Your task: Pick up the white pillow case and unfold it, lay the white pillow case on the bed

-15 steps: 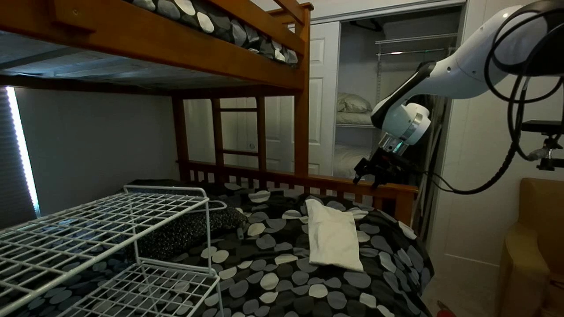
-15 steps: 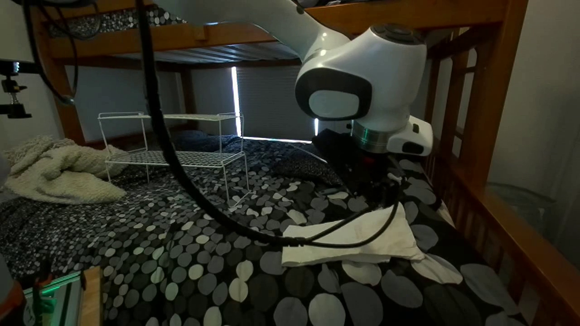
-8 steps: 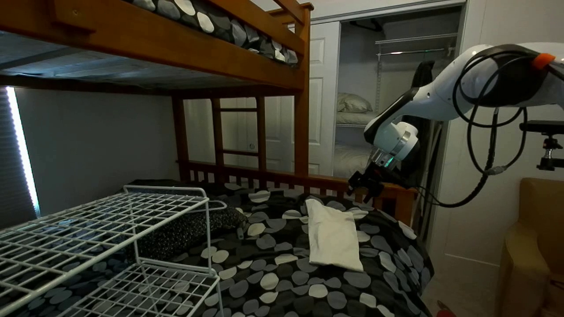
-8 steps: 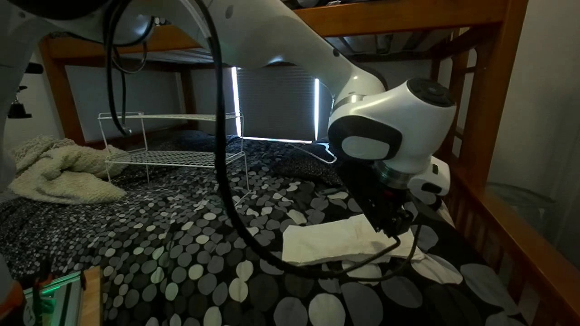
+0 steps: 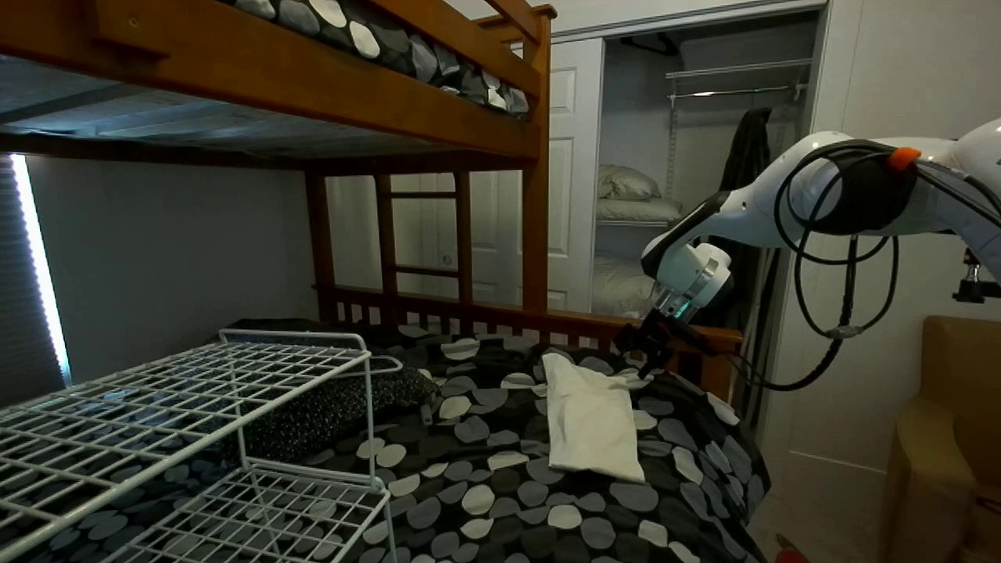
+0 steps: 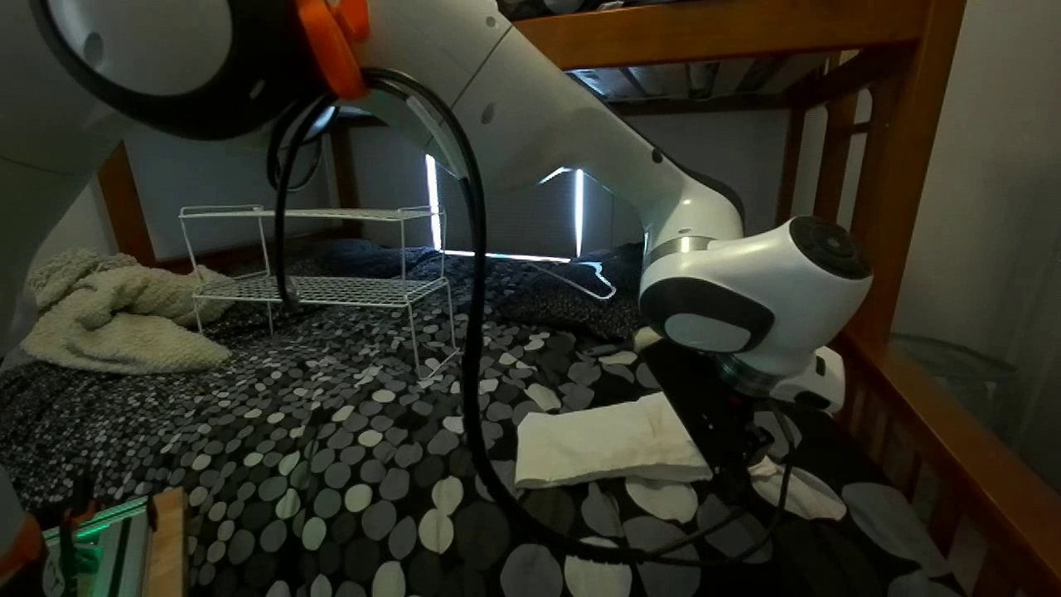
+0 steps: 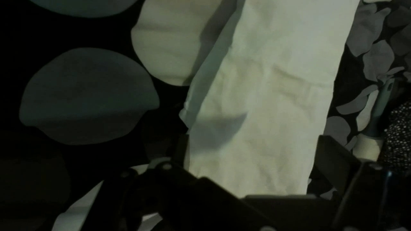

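Note:
The white pillow case (image 5: pixel 594 422) lies folded and creased on the bed (image 5: pixel 477 500), whose black cover has grey and white circles. It also shows in an exterior view (image 6: pixel 605 439), where the arm hides its near right end, and in the wrist view (image 7: pixel 273 96). My gripper (image 5: pixel 633 356) is low over the end of the cloth by the footboard. In the wrist view the gripper (image 7: pixel 252 146) is open, its fingers wide apart with the cloth's width showing between them. I cannot tell whether the fingertips touch the cloth. The gripper (image 6: pixel 738 460) is dark and partly hidden by cables.
A white wire rack (image 6: pixel 331 290) stands on the bed. A cream blanket (image 6: pixel 124 323), a white hanger (image 6: pixel 601 290) and a dark speckled pillow (image 5: pixel 328 414) lie there too. The wooden footboard (image 5: pixel 579 324) is close to the gripper. The upper bunk (image 5: pixel 352 86) overhangs the bed.
The arm has come down, lowering my gripper from above the footboard to just over the pillow case's end. The pillow case has not visibly moved.

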You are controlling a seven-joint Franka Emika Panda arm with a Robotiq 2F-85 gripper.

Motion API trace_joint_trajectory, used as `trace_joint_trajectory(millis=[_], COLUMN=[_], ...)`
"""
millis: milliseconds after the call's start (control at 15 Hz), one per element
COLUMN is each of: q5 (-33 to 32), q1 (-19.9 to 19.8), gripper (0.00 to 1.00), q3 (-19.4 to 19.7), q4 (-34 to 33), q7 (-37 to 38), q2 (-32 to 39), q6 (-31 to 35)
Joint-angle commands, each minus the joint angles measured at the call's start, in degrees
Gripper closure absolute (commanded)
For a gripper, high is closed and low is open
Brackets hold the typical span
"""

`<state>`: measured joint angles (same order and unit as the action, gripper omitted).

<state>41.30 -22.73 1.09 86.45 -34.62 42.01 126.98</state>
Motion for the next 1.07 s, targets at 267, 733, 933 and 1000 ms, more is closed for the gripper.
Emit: trace_joint_trajectory(millis=[267, 733, 933, 1000], q5=[-1.3, -0.7, -0.8, -0.8], q1=[-2.5, -3.5, -4.0, -4.1], gripper=[0.0, 0.15, 0.48, 0.55], q3=[-1.4, -2.5, -3.1, -3.3], q4=[-9.5, -16.2, -18.8, -19.4], q7=[2.4, 5.1, 6.5, 6.8], q2=[8.0, 13.2, 15.0, 15.4], q6=[-6.3, -7.2, -7.2, -7.3])
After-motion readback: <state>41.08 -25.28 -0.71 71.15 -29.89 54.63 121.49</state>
